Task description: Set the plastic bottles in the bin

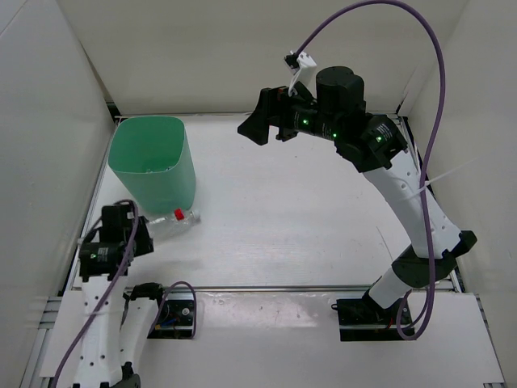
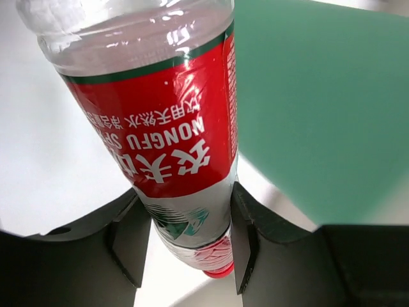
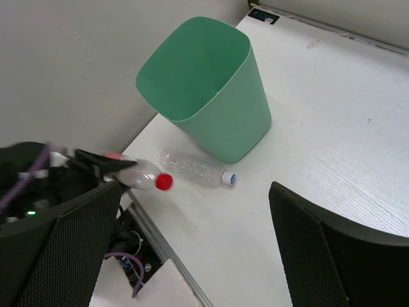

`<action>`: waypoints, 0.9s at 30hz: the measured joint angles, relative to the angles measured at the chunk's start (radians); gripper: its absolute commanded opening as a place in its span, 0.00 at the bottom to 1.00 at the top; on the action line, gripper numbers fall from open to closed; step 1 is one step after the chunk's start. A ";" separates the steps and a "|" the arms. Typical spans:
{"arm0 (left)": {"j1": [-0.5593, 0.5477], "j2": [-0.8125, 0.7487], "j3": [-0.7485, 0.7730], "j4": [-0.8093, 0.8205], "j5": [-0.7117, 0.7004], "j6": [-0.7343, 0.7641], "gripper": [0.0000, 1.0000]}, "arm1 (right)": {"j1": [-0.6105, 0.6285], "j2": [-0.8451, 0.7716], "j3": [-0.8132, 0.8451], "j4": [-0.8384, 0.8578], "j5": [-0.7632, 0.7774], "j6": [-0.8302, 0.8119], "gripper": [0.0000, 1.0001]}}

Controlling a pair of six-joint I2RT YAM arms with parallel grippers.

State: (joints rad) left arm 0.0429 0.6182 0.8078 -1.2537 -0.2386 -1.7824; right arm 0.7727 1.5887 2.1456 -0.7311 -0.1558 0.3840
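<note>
- Across the floor of the enclosure: white table (image 1: 291, 226), which bears the bin and the plain clear bottle.
- At the table's back left corner: mint-green bin (image 1: 157, 182), upright, mouth open upward, larger by far than either bottle.
- High over the back middle of the table: my right claw (image 1: 257, 127), its fingers (image 3: 64, 249) spread wide with nothing between them, well apart from bin and bottles.
- At the near left, just in front of the bin: my left claw (image 2: 185, 230), closed on the red-labelled bottle (image 2: 166, 115); one black finger (image 2: 128, 240) presses each side of it near the capped end.
- Between those fingers: the red-labelled bottle, clear plastic, its red cap (image 3: 164, 182) on the end nearer the table's middle; it is outside the bin, close to the bin.
- Beside the bin's foot, lying on its side on the table: plain clear bottle (image 3: 195, 168), pale cap (image 3: 228, 178), just beyond the red cap; whether the two bottles touch I cannot tell.
</note>
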 measured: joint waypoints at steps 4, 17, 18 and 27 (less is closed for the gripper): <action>0.000 0.018 0.258 -0.034 -0.061 0.069 0.32 | 0.000 0.006 -0.002 0.000 0.000 0.000 1.00; -0.008 0.378 0.653 0.340 -0.404 0.636 0.39 | -0.007 0.006 -0.004 0.000 -0.007 -0.002 1.00; -0.018 0.430 0.671 0.386 -0.428 0.669 0.45 | -0.007 0.006 -0.004 0.000 -0.008 -0.002 1.00; -0.148 0.660 0.672 0.514 -0.519 0.869 1.00 | -0.007 0.005 -0.010 -0.043 -0.007 -0.030 1.00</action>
State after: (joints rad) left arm -0.1055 1.2785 1.4799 -0.7399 -0.7578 -0.9134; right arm 0.7658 1.5936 2.1361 -0.7746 -0.1627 0.3538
